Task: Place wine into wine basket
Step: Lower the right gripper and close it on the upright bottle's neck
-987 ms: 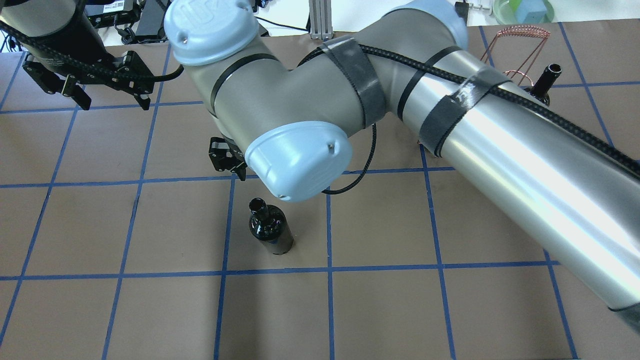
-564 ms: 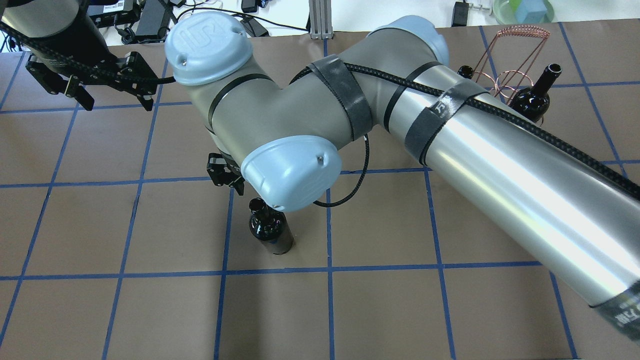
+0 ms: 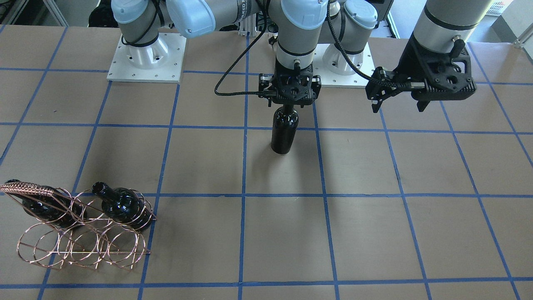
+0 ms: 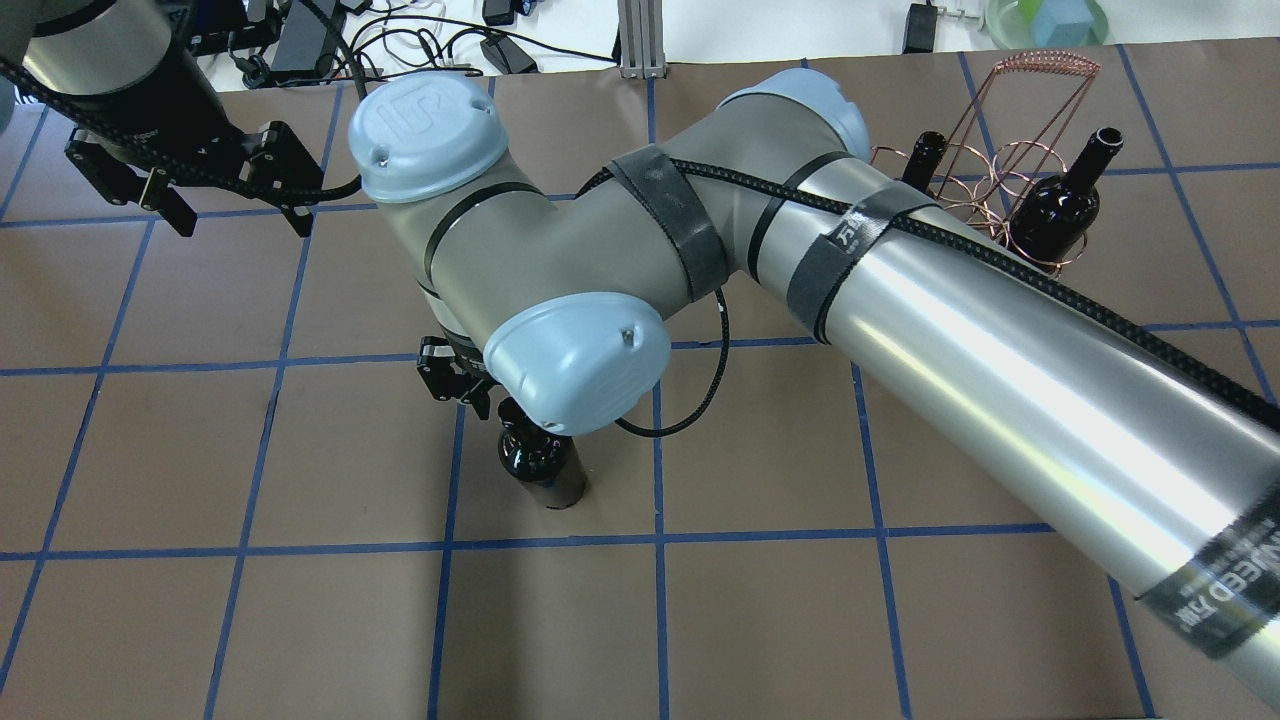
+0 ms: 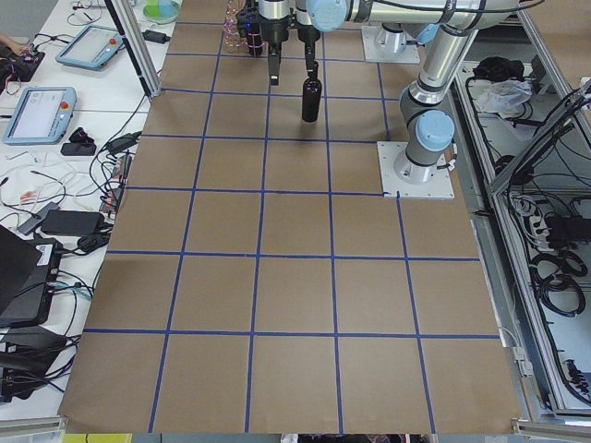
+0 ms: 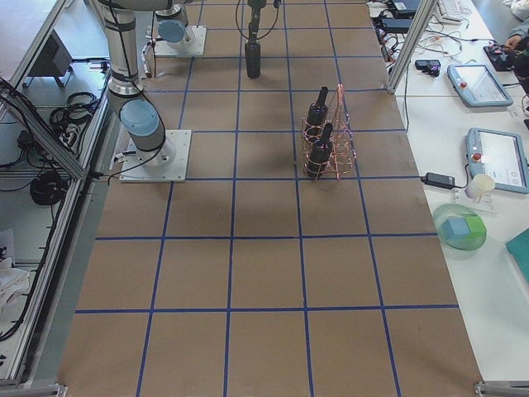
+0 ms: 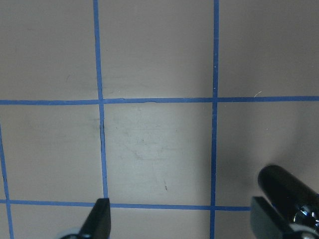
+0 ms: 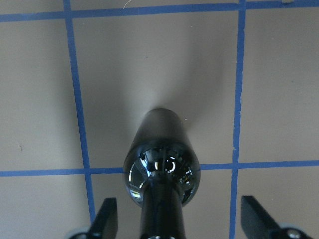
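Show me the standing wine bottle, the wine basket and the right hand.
standing wine bottle [image 3: 285,133], front-facing view, body.
wine basket [image 3: 29,188], front-facing view, braided handle.
right hand [image 3: 286,105], front-facing view, between fingertips.

R wrist cam crops the right claw [image 8: 180,220] to its tips & cuts the neck of the wine [image 8: 162,169] at the btm edge; overhead, the right arm [image 4: 1000,370] covers that neck, most of the claw & part of the wine basket [image 4: 1045,63]; side views: grip too small to judge.
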